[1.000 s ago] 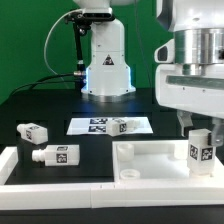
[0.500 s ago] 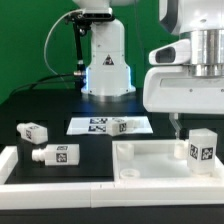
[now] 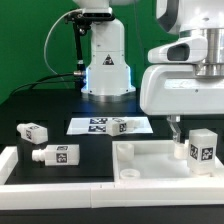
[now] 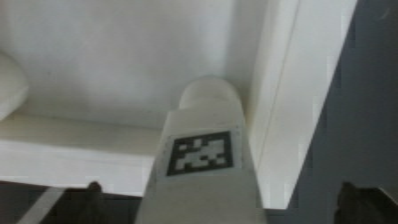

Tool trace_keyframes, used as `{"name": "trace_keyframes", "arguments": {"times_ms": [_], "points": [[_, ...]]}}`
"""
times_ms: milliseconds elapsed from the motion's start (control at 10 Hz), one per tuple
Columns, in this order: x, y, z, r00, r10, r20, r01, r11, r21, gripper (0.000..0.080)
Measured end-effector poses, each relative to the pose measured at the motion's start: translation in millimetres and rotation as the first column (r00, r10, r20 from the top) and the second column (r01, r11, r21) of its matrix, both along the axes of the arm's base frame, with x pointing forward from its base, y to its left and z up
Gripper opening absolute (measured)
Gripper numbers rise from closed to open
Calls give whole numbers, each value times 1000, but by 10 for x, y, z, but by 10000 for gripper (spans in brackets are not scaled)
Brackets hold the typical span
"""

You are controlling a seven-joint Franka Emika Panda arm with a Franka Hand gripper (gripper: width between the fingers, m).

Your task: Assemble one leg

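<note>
At about nine o'clock in the exterior view, two loose legs lie on their sides on the dark worktop (image 3: 30, 105): one leg (image 3: 33, 131) nearer the back, a second leg (image 3: 57, 154) just in front of it beside a white rim. Toward the centre, the marker board (image 3: 95, 126) lies flat, with a third leg (image 3: 120, 125) resting on it. At about five o'clock sits the white tray-shaped part (image 3: 150, 160) with raised rims. At about four o'clock the task's leg (image 3: 201, 148) stands upright in the tray's corner, tag facing the camera. The hand (image 3: 176, 126) hangs just above and beside it; one finger (image 3: 173, 126) shows, not touching the leg. In the wrist view the leg (image 4: 210, 140) rises between two dark fingertips (image 4: 54, 205), which stand spread wide and grip nothing.
</note>
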State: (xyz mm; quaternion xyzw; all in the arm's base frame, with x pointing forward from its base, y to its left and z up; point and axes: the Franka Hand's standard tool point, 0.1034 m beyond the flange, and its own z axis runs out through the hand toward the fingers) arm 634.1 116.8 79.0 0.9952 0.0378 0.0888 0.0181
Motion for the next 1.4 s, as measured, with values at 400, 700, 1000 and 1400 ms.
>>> {"name": "trace_keyframes", "arguments": {"times_ms": [400,700,1000,1400], "points": [[-1,-4,-4,988,-154,2,154,988,29,285],[-11,5,-16,883,-469,16,466,881,76,285],[2,-39,-12,626,-778,-59,775,611,164,285],[22,-25,-11,143,-966,-217,981,109,163,285]]}}
